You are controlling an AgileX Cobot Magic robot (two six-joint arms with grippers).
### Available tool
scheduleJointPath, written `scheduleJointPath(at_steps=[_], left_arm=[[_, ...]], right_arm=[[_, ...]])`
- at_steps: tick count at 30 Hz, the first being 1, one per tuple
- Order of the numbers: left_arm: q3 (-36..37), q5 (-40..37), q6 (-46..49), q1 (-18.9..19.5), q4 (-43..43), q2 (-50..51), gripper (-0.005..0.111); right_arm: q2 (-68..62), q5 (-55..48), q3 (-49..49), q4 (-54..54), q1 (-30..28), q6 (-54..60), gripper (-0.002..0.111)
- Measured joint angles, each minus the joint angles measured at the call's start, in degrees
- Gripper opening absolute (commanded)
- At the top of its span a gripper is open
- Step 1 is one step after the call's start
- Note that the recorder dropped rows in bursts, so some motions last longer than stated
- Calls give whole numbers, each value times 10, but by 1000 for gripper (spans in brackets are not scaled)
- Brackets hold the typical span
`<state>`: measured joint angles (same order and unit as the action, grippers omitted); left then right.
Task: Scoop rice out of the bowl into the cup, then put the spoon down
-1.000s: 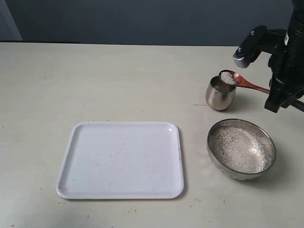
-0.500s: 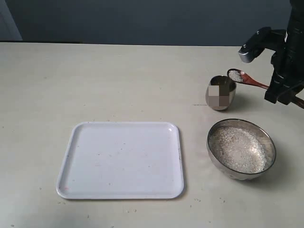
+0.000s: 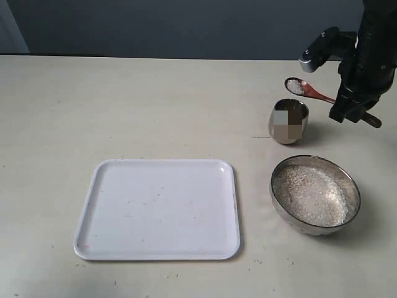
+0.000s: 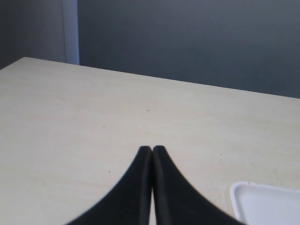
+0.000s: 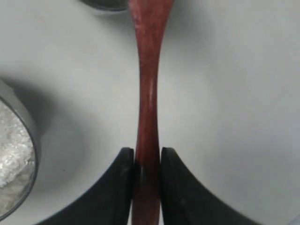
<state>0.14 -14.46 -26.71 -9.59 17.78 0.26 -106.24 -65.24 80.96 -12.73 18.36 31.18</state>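
Spoon [image 3: 317, 95] head moved up off cup [image 3: 288, 121] rim, now just far of it, rice [image 3: 295, 87] aboard. I read: not tipped yet. Right gripper [image 5: 146, 161] pinching handle. Cup fill blurred, probably low. Bowl [image 3: 286, 217] near-right. Left gripper [image 4: 152, 157] pressed together.

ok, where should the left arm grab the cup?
Likely the cup by its side wall below the rim, level, from the exterior view's left. It stands upright with a rounded base; the spoon and right pincer sit up and right of it, the bowl on the near side. The left pincer, shut, must open first.
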Motion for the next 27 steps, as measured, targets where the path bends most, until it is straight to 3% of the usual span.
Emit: scheduleJointPath(at_steps=[27], left_arm=[[0,0,0,0,0,0,1]], right_arm=[[-14,-4,7,-28,0,-12,-1]])
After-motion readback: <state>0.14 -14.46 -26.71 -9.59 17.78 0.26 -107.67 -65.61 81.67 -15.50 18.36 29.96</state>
